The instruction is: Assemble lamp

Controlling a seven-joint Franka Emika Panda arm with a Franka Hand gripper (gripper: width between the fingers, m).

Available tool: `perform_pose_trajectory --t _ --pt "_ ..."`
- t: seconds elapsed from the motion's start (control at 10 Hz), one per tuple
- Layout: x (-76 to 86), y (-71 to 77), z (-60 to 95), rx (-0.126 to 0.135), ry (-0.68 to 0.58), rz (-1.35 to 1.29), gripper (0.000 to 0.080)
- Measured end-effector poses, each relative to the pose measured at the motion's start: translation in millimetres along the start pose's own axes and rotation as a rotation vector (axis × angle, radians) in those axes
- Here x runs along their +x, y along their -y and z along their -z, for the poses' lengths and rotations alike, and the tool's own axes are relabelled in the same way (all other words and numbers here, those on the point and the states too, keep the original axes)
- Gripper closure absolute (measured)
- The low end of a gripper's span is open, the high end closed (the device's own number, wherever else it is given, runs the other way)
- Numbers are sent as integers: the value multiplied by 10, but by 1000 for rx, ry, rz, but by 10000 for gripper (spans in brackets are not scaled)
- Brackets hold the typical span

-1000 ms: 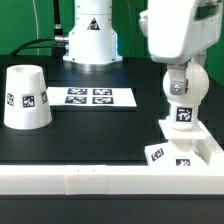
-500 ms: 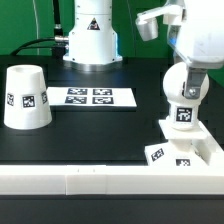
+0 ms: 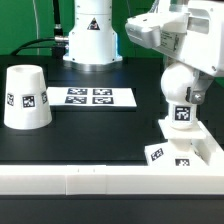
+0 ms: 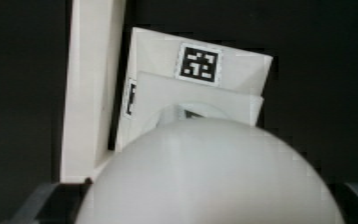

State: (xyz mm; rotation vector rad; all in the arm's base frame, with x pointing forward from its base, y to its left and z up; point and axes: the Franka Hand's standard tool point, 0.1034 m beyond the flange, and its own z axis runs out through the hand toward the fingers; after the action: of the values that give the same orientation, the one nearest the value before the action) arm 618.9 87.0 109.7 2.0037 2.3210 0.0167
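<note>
Bulb (image 3: pixel 181 108), upright on base (image 3: pixel 192 150), pinched between jaws of gripper (image 3: pixel 180 88). Shade (image 3: pixel 25 97) stands apart on bench (image 3: pixel 100 135), mouth down.

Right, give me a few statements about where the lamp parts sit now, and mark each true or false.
1. The shade stands by itself at the exterior view's left, narrow end up. True.
2. The bulb lies on its side on the marker board. False: it stands upright on the base, at the exterior view's right.
3. The marker board lies between the shade and the base. True.
4. The shade is fitted over the bulb. False: they stand far apart.
</note>
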Motion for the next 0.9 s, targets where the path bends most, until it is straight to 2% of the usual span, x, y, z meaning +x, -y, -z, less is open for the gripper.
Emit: perform_pose_trajectory --t 0.4,0.9 --pt "-6 0 0 0 0 -22 223" --pt "-17 11 -4 11 -16 -471 223"
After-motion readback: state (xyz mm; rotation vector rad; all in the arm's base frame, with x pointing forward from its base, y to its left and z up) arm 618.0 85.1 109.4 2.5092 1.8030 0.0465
